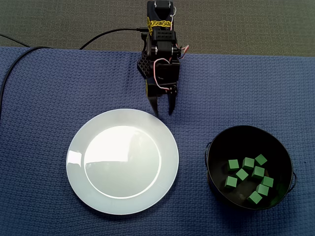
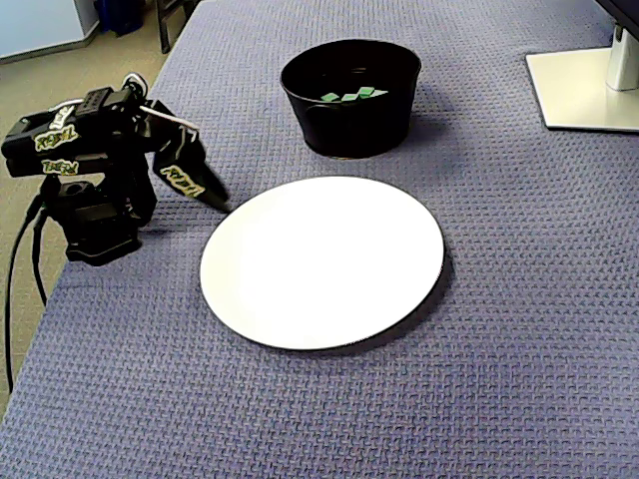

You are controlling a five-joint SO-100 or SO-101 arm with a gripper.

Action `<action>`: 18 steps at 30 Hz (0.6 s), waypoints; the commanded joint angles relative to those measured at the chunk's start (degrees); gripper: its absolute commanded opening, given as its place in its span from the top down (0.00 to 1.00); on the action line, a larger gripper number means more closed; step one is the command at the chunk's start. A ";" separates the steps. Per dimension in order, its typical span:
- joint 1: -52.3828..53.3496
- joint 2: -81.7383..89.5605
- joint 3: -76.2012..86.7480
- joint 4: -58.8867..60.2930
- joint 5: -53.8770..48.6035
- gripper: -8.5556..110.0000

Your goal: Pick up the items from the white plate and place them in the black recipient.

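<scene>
Both fixed views show me the white plate (image 1: pixel 78 169) bare, with the green cubes (image 1: pixel 247 163) lying together inside the black recipient (image 1: pixel 215 169). The gripper (image 1: pixel 164 112) hangs just off the plate's rim, jaws narrowly parted and holding nothing. I judge the cubes light, rigid and small; any further one should be pinched squarely across two opposite flat faces, lest it twist out.
</scene>
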State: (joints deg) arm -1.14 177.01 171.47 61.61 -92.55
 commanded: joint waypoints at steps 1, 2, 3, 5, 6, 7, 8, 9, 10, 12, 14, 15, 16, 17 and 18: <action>3.34 4.92 0.09 15.64 -6.86 0.93; 4.22 5.01 0.09 17.84 -7.91 0.93; 5.01 5.01 0.09 19.69 -8.44 0.93; 5.71 5.01 0.09 23.55 -8.09 0.93; 5.54 5.01 0.09 24.26 -5.19 0.93; 4.92 5.01 0.09 24.79 -2.72 0.93; 4.22 5.01 0.09 25.75 1.41 0.93; 3.16 5.10 0.18 26.02 7.56 0.90; 2.46 5.10 0.18 25.75 9.05 0.88; 1.76 5.10 0.18 26.10 6.86 0.87; 1.67 5.10 0.18 26.19 6.15 0.87; 1.67 5.10 0.18 26.19 6.24 0.87; 1.67 5.10 0.18 26.19 6.24 0.87; 1.67 5.10 0.18 26.19 6.24 0.87; 1.67 5.10 0.18 26.19 6.24 0.87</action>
State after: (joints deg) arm 1.23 182.46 170.77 77.34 -86.13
